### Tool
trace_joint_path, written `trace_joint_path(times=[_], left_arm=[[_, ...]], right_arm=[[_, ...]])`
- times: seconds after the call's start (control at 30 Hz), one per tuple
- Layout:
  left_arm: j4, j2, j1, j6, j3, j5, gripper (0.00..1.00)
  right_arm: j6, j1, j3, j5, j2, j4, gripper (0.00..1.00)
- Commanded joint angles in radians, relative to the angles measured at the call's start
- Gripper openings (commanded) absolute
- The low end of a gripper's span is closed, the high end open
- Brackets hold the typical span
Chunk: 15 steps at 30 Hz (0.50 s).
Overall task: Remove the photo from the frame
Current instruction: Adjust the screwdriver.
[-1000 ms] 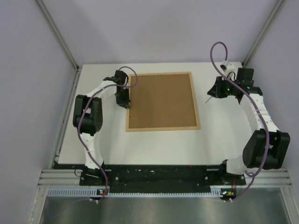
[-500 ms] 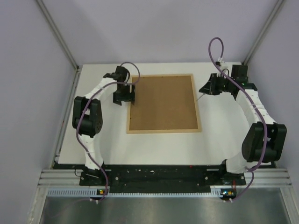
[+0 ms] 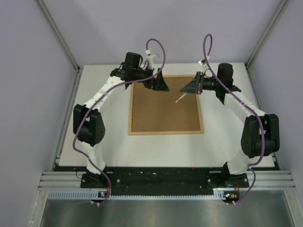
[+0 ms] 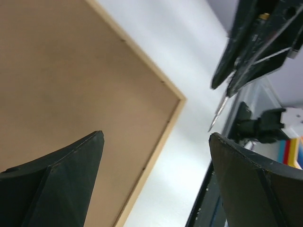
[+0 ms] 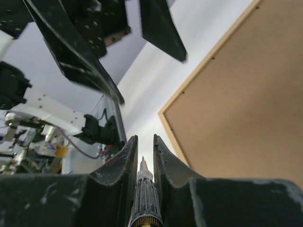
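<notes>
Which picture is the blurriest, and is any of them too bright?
The left wrist view is blurriest: the brown board and the frame around it look soft, the left tool just dark shapes. The right wrist view shows the right tool and its thin stick sharply, with fuzzy background. The top external view is evenly lit, no glare.

Far edge crowded
Left tool [image 3: 160, 85] and right tool [image 3: 191, 87], stylus [image 3: 180, 98] jutting, nearly meet above the frame's [image 3: 164, 132] far edge; tabletop [image 3: 113, 142] strips around it passable.
</notes>
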<state>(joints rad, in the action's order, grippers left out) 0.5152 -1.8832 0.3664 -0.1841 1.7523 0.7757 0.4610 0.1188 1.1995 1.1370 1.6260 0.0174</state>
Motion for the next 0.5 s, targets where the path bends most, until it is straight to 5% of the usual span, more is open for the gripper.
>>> trace_joint_path(times=[0.0,0.27,0.47], left_arm=[[-0.110,-0.092,0.080,-0.074,0.053,0.227,0.99],[-0.156,-0.134,0.137,-0.129,0.096,0.323,0.91],[-0.190,-0.134,0.134,-0.169,0.085,0.330,0.84]], right_arm=[[0.339,0.008,-0.063,0.115,-0.017,0.493,0.00],[0.636,0.008,-0.153,0.132,0.018,0.852,0.00],[0.530,0.008,-0.150,0.127,0.015,0.744,0.00]])
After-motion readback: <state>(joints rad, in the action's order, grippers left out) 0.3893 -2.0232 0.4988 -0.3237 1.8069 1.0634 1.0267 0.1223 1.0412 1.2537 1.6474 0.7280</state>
